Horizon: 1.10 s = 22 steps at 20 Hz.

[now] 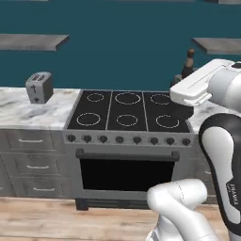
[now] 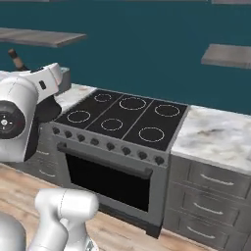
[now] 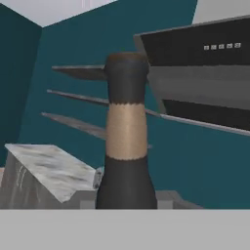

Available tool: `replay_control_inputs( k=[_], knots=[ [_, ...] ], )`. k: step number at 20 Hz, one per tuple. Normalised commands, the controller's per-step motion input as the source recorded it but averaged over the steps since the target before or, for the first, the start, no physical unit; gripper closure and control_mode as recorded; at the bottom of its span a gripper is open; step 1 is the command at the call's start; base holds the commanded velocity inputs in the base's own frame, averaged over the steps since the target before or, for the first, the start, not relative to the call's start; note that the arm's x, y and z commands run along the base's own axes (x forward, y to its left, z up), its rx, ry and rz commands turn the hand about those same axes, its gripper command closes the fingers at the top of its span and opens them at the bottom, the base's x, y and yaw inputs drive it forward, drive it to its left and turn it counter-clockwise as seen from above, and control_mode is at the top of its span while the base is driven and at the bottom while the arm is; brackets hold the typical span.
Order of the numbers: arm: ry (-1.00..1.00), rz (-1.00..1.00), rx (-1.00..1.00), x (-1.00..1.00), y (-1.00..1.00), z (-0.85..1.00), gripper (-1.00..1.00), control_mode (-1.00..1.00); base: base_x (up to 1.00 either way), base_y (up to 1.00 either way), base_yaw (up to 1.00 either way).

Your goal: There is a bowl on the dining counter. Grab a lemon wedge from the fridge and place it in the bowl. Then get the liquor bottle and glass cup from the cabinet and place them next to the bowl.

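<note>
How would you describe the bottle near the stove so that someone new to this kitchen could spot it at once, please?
Start at the black stove with its six ring burners, then move to the robot's white arm. The liquor bottle is held upright in the robot's gripper: dark body, tan band around the neck, dark cap, unlike the boxy grey toaster left of the stove.

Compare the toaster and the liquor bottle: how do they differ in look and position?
The toaster is grey and boxy; the liquor bottle is dark with a tan neck band, tall and slim. The toaster stands left of the stove; the bottle is held in the gripper at the end of the arm. Both are upright.
</note>
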Motion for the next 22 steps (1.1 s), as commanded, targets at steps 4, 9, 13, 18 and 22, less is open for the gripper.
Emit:
replay_control_inputs(
  k=[4, 9, 13, 18, 22],
  knots=[
    [0.0, 0.0, 0.0, 0.0, 0.0, 0.0, 1.0, 1.0, 0.0, 0.25, 0.74],
    [0.0, 0.0, 0.0, 0.0, 0.0, 0.0, 1.0, 1.0, 0.02, 0.17, 0.74],
    [0.0, 0.0, 0.0, 0.0, 0.0, 0.0, 1.0, 1.0, 0.44, 0.09, 0.64],
    [0.0, 0.0, 0.0, 0.0, 0.0, 0.0, 1.0, 1.0, 0.77, 0.18, 0.51],
    [0.0, 0.0, 0.0, 0.0, 0.0, 0.0, 1.0, 1.0, 0.97, 0.23, 0.42]
  ],
)
